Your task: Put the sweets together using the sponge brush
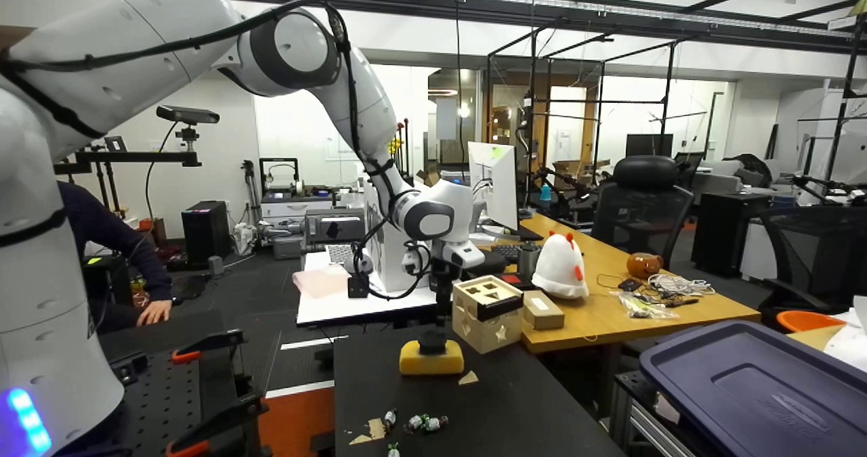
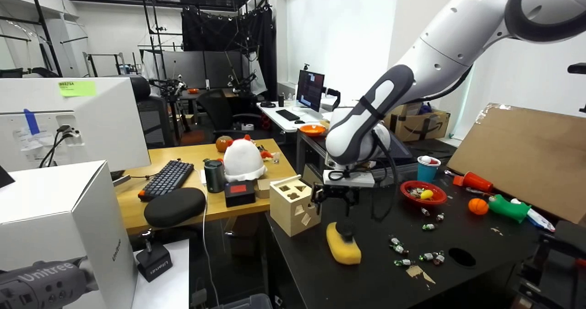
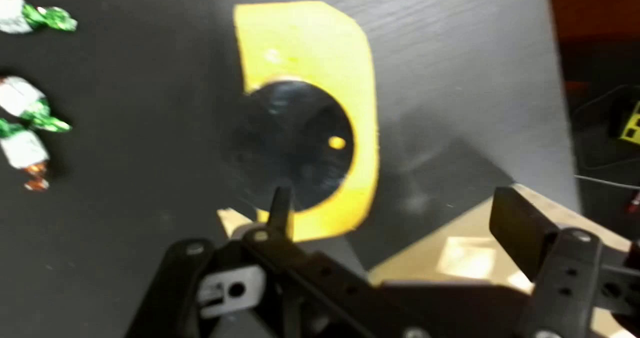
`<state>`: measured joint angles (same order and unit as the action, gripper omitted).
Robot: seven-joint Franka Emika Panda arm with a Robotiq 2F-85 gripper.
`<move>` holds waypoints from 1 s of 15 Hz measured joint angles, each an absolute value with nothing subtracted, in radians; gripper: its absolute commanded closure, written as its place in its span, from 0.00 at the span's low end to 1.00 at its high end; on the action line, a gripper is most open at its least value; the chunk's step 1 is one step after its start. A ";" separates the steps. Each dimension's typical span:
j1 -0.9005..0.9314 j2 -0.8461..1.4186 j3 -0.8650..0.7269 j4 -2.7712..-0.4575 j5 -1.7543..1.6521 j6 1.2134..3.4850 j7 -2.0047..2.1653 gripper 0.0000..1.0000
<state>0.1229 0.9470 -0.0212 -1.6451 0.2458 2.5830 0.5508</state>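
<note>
While my pincer (image 3: 396,211) is hanging just above the yellow sponge (image 2: 341,250), its two fingers (image 3: 523,228) are standing wide apart, its grip released. The sponge is resting on the black table (image 2: 375,284) with its dark knob (image 3: 310,122) facing up, and it is lying between the wooden box (image 2: 288,213) and the nearest sweets (image 2: 399,250). In an exterior view, those sweets are lying scattered: two are resting end to end, one is lying just beside a tan scrap (image 2: 415,271), and a small bunch is lying near a round dark spot (image 2: 462,257). Three more are lying near the red bowl (image 2: 430,203), well apart from the sponge. At the edge of my wrist view I am seeing sweets in white and green wrappers, two of them touching or nearly so; I am not managing to tell which. The bowl is holding a yellow piece (image 2: 426,194) and a heap of things too small for me to be naming. Beside it a blue cup (image 2: 426,172) is standing upright, and farther along a red cup (image 2: 479,182) is lying on its side near an orange ball (image 2: 478,206). On the wooden desk (image 1: 603,315), a white plush toy (image 1: 559,267) is sitting near a dark tumbler (image 2: 214,177).
</note>
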 measured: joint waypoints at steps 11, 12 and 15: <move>0.225 1.099 0.052 -1.038 0.124 2.190 0.334 0.26; 0.225 1.123 0.062 -0.988 0.124 2.162 0.301 0.34; 0.235 1.196 0.069 -0.842 0.122 2.075 0.258 0.57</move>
<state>0.2354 1.1961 0.0695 -0.8420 0.1224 2.0749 0.2580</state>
